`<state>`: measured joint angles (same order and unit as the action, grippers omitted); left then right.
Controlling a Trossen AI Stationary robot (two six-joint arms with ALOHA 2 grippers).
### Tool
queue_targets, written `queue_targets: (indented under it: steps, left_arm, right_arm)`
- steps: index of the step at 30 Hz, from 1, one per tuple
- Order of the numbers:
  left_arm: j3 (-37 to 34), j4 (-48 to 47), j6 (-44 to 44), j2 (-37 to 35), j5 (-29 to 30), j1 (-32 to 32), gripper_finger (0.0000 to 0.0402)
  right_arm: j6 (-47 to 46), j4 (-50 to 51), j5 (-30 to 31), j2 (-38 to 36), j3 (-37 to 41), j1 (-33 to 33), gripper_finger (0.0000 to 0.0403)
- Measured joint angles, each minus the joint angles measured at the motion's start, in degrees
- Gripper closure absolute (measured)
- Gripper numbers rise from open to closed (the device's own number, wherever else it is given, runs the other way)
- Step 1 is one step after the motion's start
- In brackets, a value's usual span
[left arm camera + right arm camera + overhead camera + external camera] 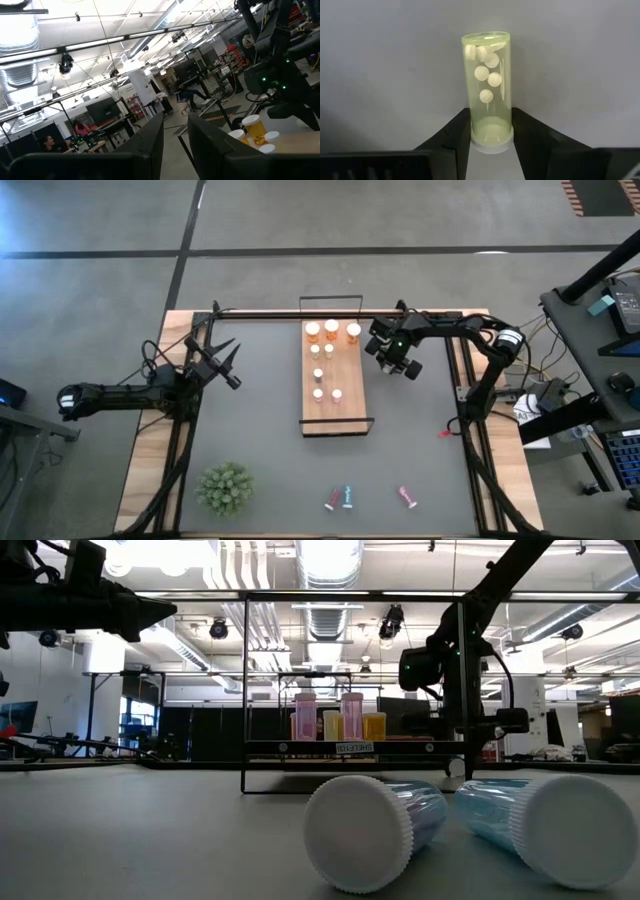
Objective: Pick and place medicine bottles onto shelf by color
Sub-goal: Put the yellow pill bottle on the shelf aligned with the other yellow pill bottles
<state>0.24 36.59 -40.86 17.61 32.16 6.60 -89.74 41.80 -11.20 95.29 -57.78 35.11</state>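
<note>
Near edge of the table (420, 440): three medicine bottles lie on their sides, a pink-red one (331, 501), a teal one (348, 497) just beside it, another pink-red one (406, 497) apart toward the right; in the low view two of the lying bottles fill the foreground, white caps (358, 832) toward the camera; green spiky plant (224, 487) sits at the near left corner.

Mid table: shelf (336, 412), long light-wood board with black wire ends, runs near to far; small white-capped bottles (318, 393) stand along its middle, three wider orange bottles (331, 330) in a row at its far end; low view shows pink and yellow-orange bottles (340, 720) upright on it.

Right gripper (490, 131) hangs just beside the shelf's far right edge, over the grey tabletop; its wrist view shows a pale yellow-green bottle (487, 90) with white tablets inside, cap end seated between the two dark fingers (452, 132); both pads press the body just above the cap, rest of the bottle sticks out past the fingertips; fingers clenched on it.

Left gripper (225, 365) waits at the far left of the table, well apart from the shelf, raised; fingers spread open, nothing between them; its wrist view looks past them toward the shelf's orange bottle (255, 128) and the room behind.
</note>
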Motion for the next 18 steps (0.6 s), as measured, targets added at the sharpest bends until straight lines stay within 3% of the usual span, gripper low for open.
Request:
queue_targets:
  steps: [7, 18]
  left_arm:
    - [0.0, 0.0, 0.0, 0.0, 0.0, 0.0, 0.0330]
    - [0.0, 0.0, 0.0, 0.0, 0.0, 0.0, 0.0330]
  right_arm:
    - [2.0, -0.5, -3.5, -1.6, 0.1, 0.0, 0.0277]
    - [-2.2, 2.0, -5.2, -13.0, 0.1, -0.6, 0.0278]
